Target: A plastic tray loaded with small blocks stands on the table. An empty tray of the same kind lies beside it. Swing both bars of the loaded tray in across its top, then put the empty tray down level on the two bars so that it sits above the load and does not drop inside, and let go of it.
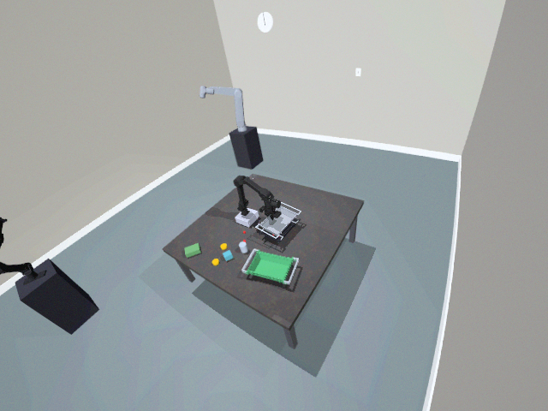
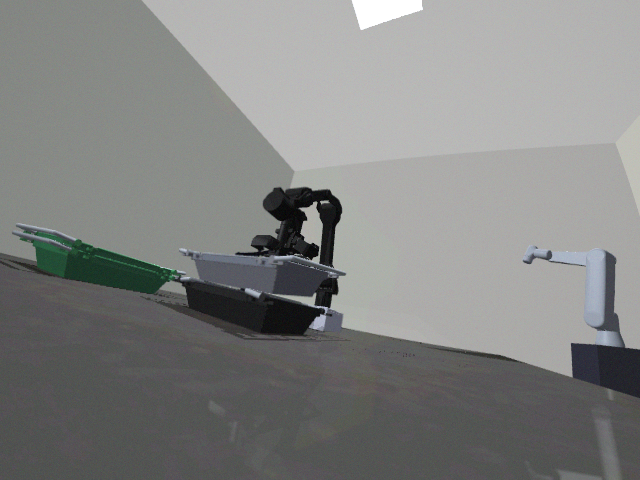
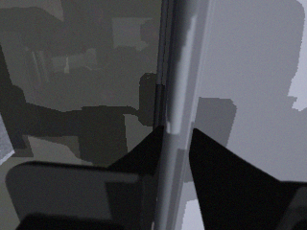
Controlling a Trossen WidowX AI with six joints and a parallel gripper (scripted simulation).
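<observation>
The grey empty tray (image 1: 288,217) (image 2: 237,271) is close above the dark tray (image 2: 222,303) and looks roughly level; its own wire bars stick out past its ends. My gripper (image 3: 176,133) is shut on the grey tray's long rim, one finger inside and one outside; in the exterior view that rim hides the fingertips. Light bar pieces (image 2: 253,293) show at the dark tray's top edge, but their full position is hidden under the grey tray. The blocks inside the dark tray are hidden. I cannot tell whether the grey tray touches the bars.
A green tray (image 1: 270,266) (image 2: 111,268) with light bars stands nearby on the table (image 1: 324,221). A white cup (image 1: 243,247), a blue block (image 1: 227,255), a green block (image 1: 192,250) and small yellow and red things lie to one side.
</observation>
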